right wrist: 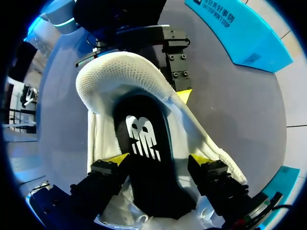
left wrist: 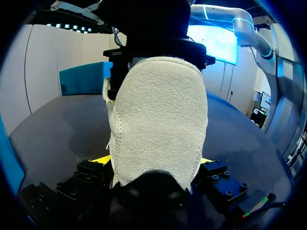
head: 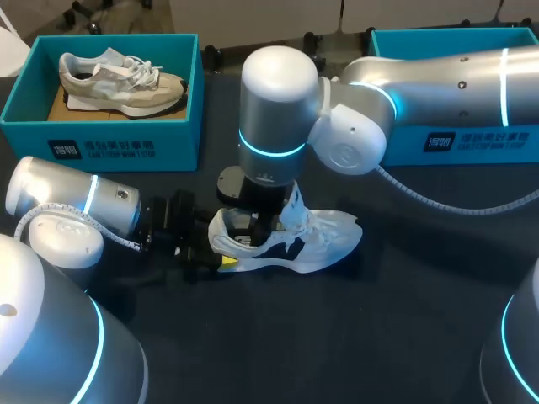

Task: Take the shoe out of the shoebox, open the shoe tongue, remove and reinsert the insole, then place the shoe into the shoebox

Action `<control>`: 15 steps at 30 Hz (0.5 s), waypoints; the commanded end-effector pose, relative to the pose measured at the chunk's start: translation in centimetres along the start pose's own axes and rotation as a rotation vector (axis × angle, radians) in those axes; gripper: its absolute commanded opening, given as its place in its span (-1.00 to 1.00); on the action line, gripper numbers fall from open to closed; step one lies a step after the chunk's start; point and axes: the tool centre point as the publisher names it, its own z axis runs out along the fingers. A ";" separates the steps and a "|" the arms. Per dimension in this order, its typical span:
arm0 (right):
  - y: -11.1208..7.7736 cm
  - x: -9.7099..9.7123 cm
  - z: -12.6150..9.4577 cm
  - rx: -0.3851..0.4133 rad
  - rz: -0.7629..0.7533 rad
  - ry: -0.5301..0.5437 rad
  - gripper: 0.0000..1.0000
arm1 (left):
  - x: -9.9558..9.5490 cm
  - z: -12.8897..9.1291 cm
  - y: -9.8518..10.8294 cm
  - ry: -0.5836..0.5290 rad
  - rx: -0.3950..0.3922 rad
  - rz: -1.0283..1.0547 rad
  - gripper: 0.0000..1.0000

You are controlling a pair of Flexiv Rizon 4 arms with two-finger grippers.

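A white shoe (head: 316, 240) lies on the dark table at the middle, toe pointing right. My left gripper (head: 212, 252) comes in from the left and is shut on its heel. In the left wrist view the fuzzy heel (left wrist: 158, 120) fills the gap between the yellow tips of the left gripper (left wrist: 153, 163). My right gripper (head: 257, 225) points straight down into the shoe's opening. In its wrist view the right gripper (right wrist: 157, 160) stands open just above the black insole (right wrist: 144, 139), which lies flat inside the shoe (right wrist: 124, 76). The tongue is pulled up toward the toe.
A teal shoebox (head: 181, 93) at the back left holds a beige shoe (head: 122, 80). A second teal shoebox (head: 472, 139) stands at the back right, partly behind my right arm. The table in front of the white shoe is bare.
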 end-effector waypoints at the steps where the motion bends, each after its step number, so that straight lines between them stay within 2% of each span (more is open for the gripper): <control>1: 0.6 -0.1 2.0 0.010 -0.008 0.036 0.51 | 0.1 0.3 0.2 0.000 -0.002 0.000 -1.00; 7: 0.5 0.6 3.5 0.031 -0.018 0.091 0.34 | 0.1 0.3 0.2 0.000 -0.002 0.000 -1.00; 15: 0.2 2.0 5.7 0.036 -0.024 0.164 0.29 | 0.1 0.3 0.2 0.000 -0.002 0.000 -1.00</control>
